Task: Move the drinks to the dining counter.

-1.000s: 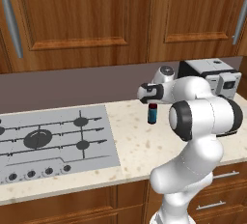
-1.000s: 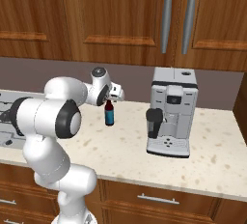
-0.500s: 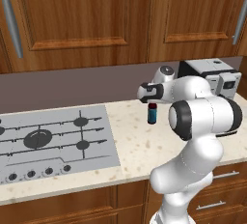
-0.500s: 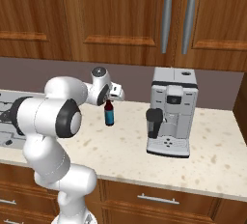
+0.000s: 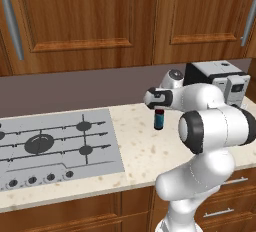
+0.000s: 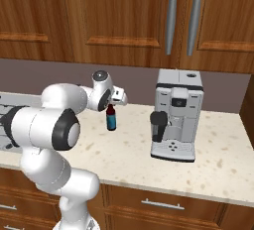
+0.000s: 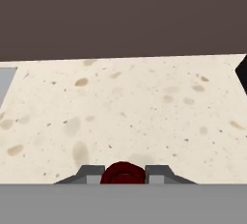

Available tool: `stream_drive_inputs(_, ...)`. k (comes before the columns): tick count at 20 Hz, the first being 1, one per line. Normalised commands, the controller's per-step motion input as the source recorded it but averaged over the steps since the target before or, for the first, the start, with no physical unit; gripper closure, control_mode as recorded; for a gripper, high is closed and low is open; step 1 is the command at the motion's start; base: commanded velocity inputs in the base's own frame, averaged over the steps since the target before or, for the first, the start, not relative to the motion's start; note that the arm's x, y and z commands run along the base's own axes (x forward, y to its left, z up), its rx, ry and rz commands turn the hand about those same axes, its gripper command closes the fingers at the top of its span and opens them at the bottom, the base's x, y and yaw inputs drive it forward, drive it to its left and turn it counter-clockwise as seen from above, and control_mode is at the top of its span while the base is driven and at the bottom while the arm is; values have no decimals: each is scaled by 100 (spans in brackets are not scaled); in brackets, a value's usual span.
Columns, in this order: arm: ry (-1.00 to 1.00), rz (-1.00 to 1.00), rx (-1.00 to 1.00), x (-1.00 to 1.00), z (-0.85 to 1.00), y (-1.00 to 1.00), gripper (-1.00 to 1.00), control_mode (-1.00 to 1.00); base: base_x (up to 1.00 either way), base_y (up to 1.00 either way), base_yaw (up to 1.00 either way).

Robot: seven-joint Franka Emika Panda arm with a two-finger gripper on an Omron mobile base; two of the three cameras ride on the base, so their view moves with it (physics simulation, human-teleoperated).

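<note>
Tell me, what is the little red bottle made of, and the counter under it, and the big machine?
The short dark-red bottle, gripped at its neck by the gripper, looks like glossy glass or plastic with a blue label. The counter looks like polished stone: beige with brown speckles. The coffee machine seems brushed metal or silvery plastic with black parts.

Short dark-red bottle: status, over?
Pincer shut on short dark-red bottle at its neck. Bottle upright on stove-side counter. Coffee machine standing apart.

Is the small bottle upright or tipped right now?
Upright. The bottle stands vertical on the counter, neck up, with the gripper shut on its top.
</note>
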Motion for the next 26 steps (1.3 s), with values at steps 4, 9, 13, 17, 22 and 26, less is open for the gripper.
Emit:
stream_drive_inputs(4, -5, 0, 0, -53, 0, 0, 100, -100, 0, 0, 0)
stream_drive_inputs(9, -2, 0, 0, -50, 12, 0, 100, -100, 0, 0, 0)
stream_drive_inputs(13, -2, 0, 0, -49, 37, -1, 100, -100, 0, 0, 0)
stream_drive_inputs(17, 0, 0, 0, -35, 44, -10, 100, -100, 0, 0, 0)
stream_drive_inputs(22, 0, 0, 0, -30, 46, -3, 100, -100, 0, 0, 0)
stream_drive_inputs(26, 0, 0, 0, -44, 44, 0, 100, -100, 0, 0, 0)
